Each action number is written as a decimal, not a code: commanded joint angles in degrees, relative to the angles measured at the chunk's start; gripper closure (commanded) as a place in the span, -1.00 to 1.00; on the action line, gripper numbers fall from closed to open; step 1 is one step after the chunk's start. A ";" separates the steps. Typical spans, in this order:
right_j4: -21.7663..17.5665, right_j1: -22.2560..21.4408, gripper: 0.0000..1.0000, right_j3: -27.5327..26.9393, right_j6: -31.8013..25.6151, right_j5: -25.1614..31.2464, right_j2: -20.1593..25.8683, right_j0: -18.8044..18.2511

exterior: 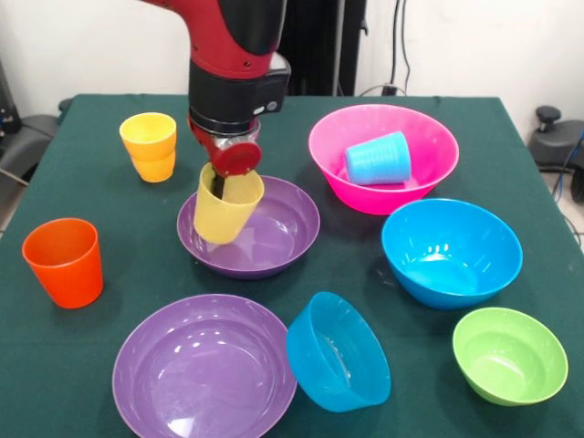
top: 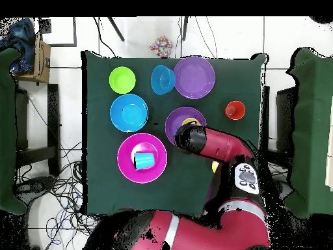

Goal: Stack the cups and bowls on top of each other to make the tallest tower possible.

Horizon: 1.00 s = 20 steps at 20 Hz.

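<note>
A pale yellow cup (exterior: 226,205) hangs tilted over the far purple bowl (exterior: 274,233), near its left rim. The robot's fingers (exterior: 222,185) are closed on the cup's rim, one inside it. This looks like a placing step: the cup probably needs levelling and lowering into the bowl. Two yellow cups are already stacked at the back left, and a blue cup lies in the pink bowl; other cups and bowls sit apart across the green bench (exterior: 55,173).
</note>
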 commanded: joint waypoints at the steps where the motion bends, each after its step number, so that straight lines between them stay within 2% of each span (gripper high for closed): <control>1: 0.55 1.55 1.00 3.59 -0.38 -2.39 10.57 -2.92; 10: 1.85 0.99 1.00 5.55 0.92 -2.27 14.69 -6.37; 20: 3.57 0.04 1.00 6.16 3.06 -0.72 15.24 -5.73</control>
